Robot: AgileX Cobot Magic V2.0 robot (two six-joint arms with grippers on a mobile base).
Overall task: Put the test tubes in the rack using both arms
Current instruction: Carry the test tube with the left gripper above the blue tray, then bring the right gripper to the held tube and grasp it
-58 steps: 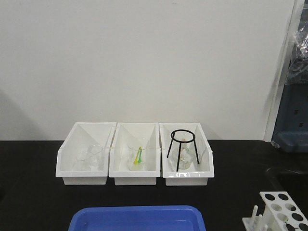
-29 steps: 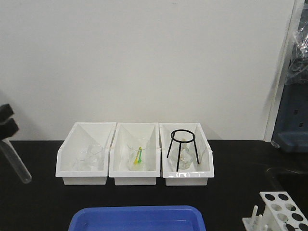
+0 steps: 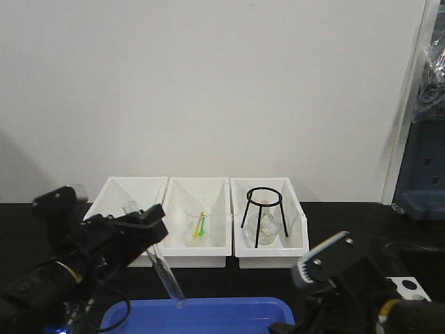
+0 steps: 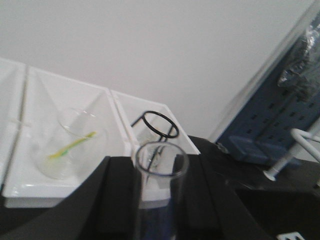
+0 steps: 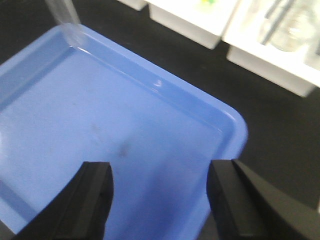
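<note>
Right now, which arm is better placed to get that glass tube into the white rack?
Probably the right, after a handover. The left gripper holds the test tube, but the rack sits at the far right, across the blue tray. The right gripper hangs open over that tray, nearer the rack.

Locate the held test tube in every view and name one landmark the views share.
Front view: the test tube is lower left of centre, tilted, held by the left claw, its bottom over the blue tray.
Left wrist view: the tube is bottom centre, open mouth up.
Right wrist view: top left corner, only its lower end.
Shared landmark: the middle white bin.
</note>
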